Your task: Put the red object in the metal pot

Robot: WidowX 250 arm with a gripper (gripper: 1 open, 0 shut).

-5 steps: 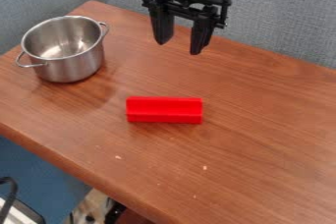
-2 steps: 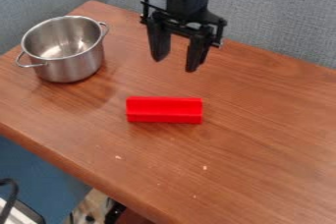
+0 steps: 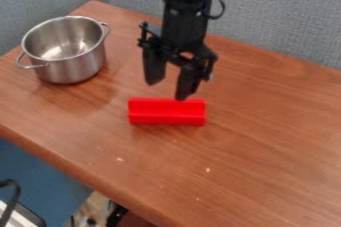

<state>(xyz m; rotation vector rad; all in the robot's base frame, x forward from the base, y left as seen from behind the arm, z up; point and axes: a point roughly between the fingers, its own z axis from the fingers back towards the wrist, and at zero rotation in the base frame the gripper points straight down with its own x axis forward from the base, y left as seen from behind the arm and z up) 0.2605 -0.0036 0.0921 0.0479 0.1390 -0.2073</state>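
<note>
The red object (image 3: pixel 168 112) is a long bright red block lying flat near the middle of the wooden table (image 3: pixel 266 161). My gripper (image 3: pixel 173 84) hangs straight above it, pointing down, its two black fingers open and their tips just over the block's top edge. Nothing is held between the fingers. The metal pot (image 3: pixel 66 49) stands upright at the table's back left, shiny and empty, well to the left of the gripper.
The table's front edge runs diagonally from the left side to the bottom right, with floor and cables below it at the lower left. A grey-blue wall stands behind the table.
The gripper has come down and toward the front of the table, from well behind the red block to just above it. Its fingers stayed open. Block and pot have not moved.
</note>
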